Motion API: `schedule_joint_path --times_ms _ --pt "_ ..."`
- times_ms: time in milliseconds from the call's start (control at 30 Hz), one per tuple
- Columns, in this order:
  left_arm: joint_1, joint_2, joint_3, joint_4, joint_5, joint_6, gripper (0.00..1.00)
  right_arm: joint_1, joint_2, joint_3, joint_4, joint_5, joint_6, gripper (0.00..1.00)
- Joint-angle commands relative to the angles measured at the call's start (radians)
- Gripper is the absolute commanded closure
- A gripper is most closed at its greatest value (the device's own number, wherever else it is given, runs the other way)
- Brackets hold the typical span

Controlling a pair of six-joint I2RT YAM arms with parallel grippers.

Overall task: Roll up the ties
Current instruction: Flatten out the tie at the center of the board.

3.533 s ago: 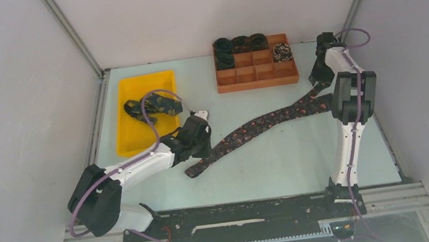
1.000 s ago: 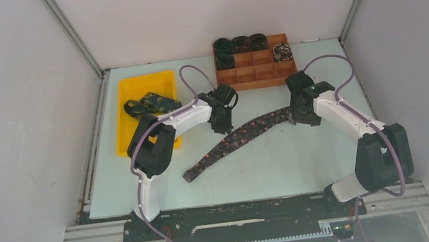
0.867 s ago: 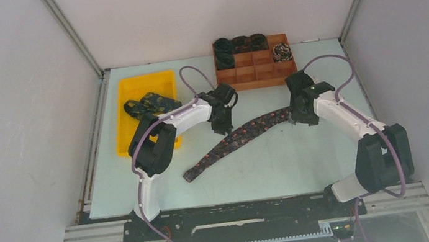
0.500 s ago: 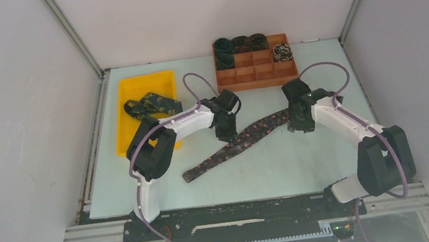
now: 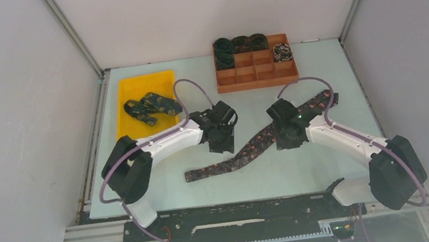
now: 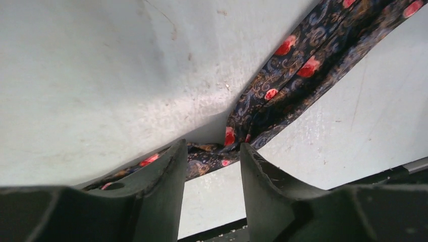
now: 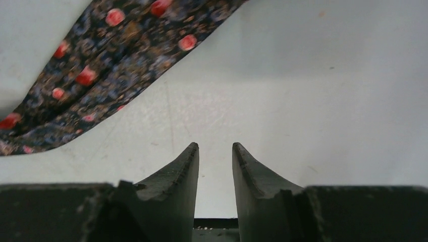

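Observation:
A long dark tie [image 5: 247, 151] with red spots lies unrolled across the table, from near left to far right. My left gripper [image 5: 225, 144] is low over its middle part. In the left wrist view the gripper [image 6: 212, 147] is open, with the tie [image 6: 298, 65] bunched just beyond the fingertips and running under the left finger [image 6: 156, 186]. My right gripper [image 5: 283, 142] hangs over the tie further right. In the right wrist view it [image 7: 214, 146] is narrowly open and empty, with bare table between the fingers and the tie [image 7: 101, 80] off to the upper left.
A wooden compartment box [image 5: 256, 73] stands at the back with rolled ties [image 5: 240, 43] in its far row and a pale speckled coil [image 5: 281, 51]. A yellow tray [image 5: 139, 137] at the left holds loose ties [image 5: 150, 106]. White walls enclose the table.
Both grippers have come toward the near edge and closer together along the tie. The tie's far right end, hidden before by the right arm, now shows.

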State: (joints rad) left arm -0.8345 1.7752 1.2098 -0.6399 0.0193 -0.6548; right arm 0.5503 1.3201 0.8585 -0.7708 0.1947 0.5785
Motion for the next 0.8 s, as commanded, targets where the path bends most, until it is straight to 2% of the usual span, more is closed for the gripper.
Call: schedule_joint_path --times_ms 0,133,267,367,767 --pt "0.004 -0.114 0.006 -0.042 -0.148 0.022 0.51 0.093 0.006 -0.001 0.077 -0.038 0.072 0.67" --pt "0.006 -0.120 0.029 -0.102 -0.238 0.041 0.52 0.181 0.089 -0.004 0.146 -0.050 0.125 0.71" --pt "0.025 -0.143 0.002 -0.097 -0.265 0.053 0.54 0.239 0.196 0.003 0.223 -0.055 0.172 0.75" --pt "0.055 -0.169 -0.041 -0.091 -0.265 0.052 0.57 0.270 0.258 0.058 0.199 0.017 0.184 0.77" --pt "0.144 -0.446 -0.301 -0.058 -0.269 0.001 0.59 0.251 0.484 0.325 0.159 -0.014 0.083 0.81"
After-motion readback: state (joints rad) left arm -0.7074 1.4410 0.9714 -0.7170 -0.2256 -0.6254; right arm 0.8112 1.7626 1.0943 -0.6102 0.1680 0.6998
